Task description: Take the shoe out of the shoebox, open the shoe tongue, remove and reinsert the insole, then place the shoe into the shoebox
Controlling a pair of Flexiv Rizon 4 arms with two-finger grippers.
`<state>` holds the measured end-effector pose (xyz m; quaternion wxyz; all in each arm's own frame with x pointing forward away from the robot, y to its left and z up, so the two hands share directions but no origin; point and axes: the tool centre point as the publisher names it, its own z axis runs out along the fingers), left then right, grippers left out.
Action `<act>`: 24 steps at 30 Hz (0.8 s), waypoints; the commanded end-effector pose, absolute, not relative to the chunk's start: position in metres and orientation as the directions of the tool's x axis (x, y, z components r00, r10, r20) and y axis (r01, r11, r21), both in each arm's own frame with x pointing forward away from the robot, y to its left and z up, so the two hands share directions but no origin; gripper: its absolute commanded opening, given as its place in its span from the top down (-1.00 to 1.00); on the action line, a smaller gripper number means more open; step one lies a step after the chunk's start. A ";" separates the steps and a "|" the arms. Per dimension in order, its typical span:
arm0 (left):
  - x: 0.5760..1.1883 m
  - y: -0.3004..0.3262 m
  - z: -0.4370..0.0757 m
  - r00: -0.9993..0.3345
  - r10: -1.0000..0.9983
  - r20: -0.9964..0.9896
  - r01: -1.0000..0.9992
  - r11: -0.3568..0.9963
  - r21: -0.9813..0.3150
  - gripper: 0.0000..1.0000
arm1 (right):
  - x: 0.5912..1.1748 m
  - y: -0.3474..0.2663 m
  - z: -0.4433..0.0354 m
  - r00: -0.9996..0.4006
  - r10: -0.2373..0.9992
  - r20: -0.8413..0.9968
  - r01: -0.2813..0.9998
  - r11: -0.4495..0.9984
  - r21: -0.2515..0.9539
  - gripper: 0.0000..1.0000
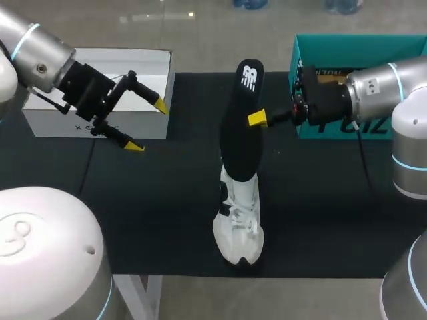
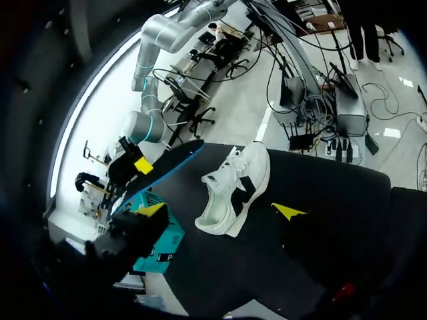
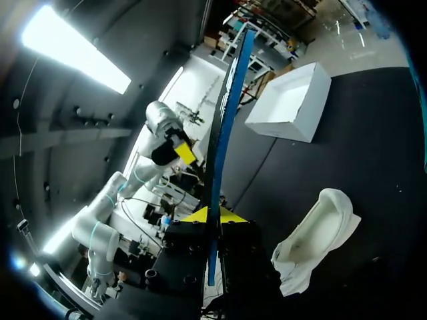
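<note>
"So, which step is this?"

"The insole step, by my reading. Right claw [image 1: 263, 119] pinches the black insole [image 1: 241, 127] from both sides, standing it over the white shoe [image 1: 239, 223] on the black mat [image 1: 167, 220], its lower end at the shoe's mouth. Left claw [image 1: 147, 126] hangs open near the white box [image 1: 143, 63], gripping nothing."

"And next?"

"Probably steadying the shoe with the free claw so the insole slides cleanly. The teal shoebox [image 1: 347, 47] stands behind the right arm."
</note>
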<state>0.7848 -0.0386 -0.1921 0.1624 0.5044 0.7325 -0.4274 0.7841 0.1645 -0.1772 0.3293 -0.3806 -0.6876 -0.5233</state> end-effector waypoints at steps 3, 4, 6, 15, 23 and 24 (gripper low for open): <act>0.755 -0.026 -0.191 -0.594 0.614 -0.520 0.797 0.362 -0.484 -1.00 | 0.783 0.165 -0.177 -0.493 0.181 0.851 0.868 0.161 0.469 1.00; 0.753 -0.023 -0.195 -0.619 0.600 -0.506 0.779 0.388 -0.493 -1.00 | 0.783 0.165 -0.177 -0.493 0.181 0.851 0.868 0.161 0.469 1.00; 0.751 -0.015 -0.203 -0.656 0.588 -0.474 0.748 0.421 -0.513 -1.00 | 0.783 0.165 -0.177 -0.493 0.181 0.851 0.868 0.161 0.469 1.00; 0.749 0.012 -0.230 -0.777 0.503 -0.378 0.623 0.531 -0.574 -1.00 | 0.783 0.165 -0.177 -0.493 0.181 0.851 0.868 0.161 0.469 1.00; 0.753 0.027 -0.239 -0.836 0.467 -0.289 0.542 0.618 -0.570 -1.00 | 0.783 0.165 -0.177 -0.493 0.181 0.851 0.868 0.161 0.469 1.00; 0.753 0.030 -0.239 -0.838 0.464 -0.287 0.538 0.618 -0.573 -1.00 | 0.783 0.165 -0.177 -0.493 0.181 0.851 0.868 0.161 0.469 1.00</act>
